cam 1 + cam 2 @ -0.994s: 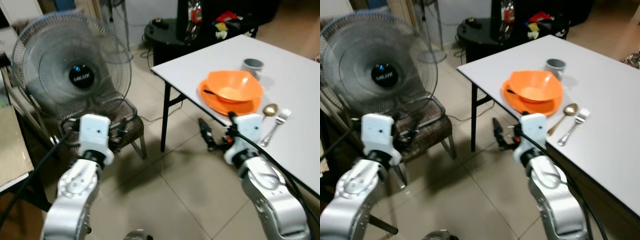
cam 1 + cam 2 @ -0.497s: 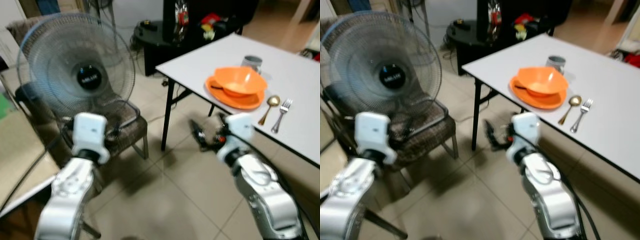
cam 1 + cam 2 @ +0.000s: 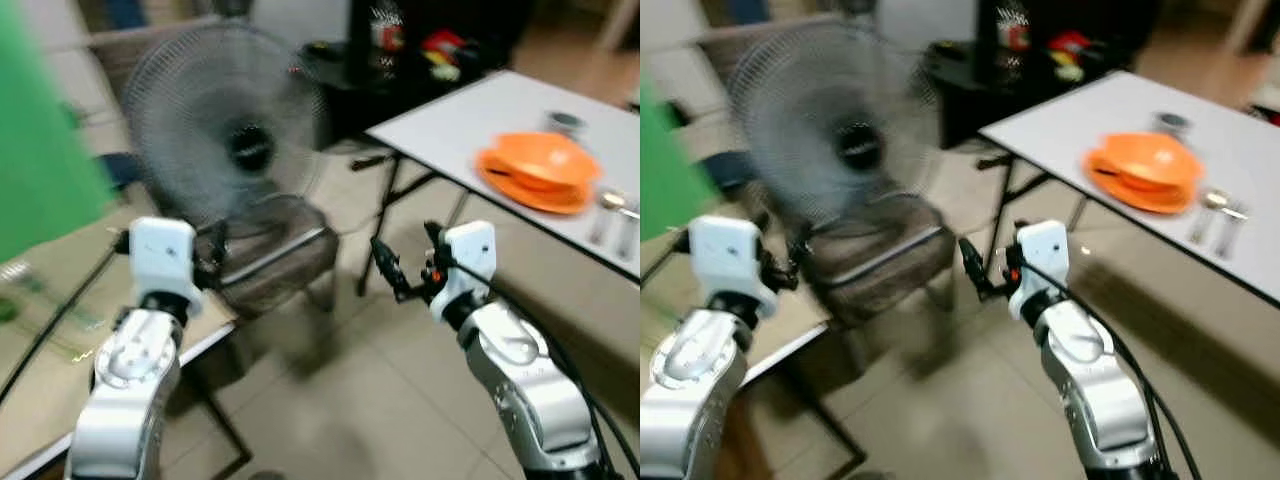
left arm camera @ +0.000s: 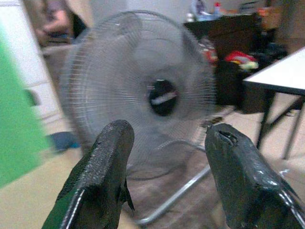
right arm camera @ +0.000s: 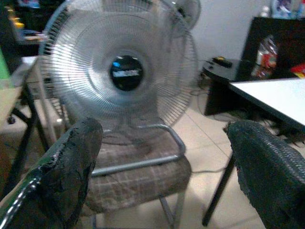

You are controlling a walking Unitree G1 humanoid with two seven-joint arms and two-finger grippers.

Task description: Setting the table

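Observation:
A white table (image 3: 462, 122) stands at the right. On it sits an orange bowl (image 3: 538, 160) on an orange plate (image 3: 530, 192), with a grey cup (image 3: 564, 121) behind and a spoon (image 3: 606, 203) and fork (image 3: 630, 214) beside them, all blurred. My right gripper (image 3: 405, 265) is held out in front of the table's near corner, over the floor. It is open and empty, its fingers (image 5: 71, 167) wide apart. My left gripper (image 4: 167, 176) is raised at the left, also open and empty, facing the fan.
A large standing fan (image 3: 235, 140) rests on a padded chair (image 3: 275, 262) straight ahead. A wooden tabletop (image 3: 40, 330) and a green surface (image 3: 40, 150) lie at the left. A black cabinet (image 3: 400, 50) stands behind the white table. Tiled floor (image 3: 340, 400) stretches between.
The camera has swung left: the white table and dishes slid to the right edge, and the green surface and wooden tabletop came into view. Both arms keep their raised pose.

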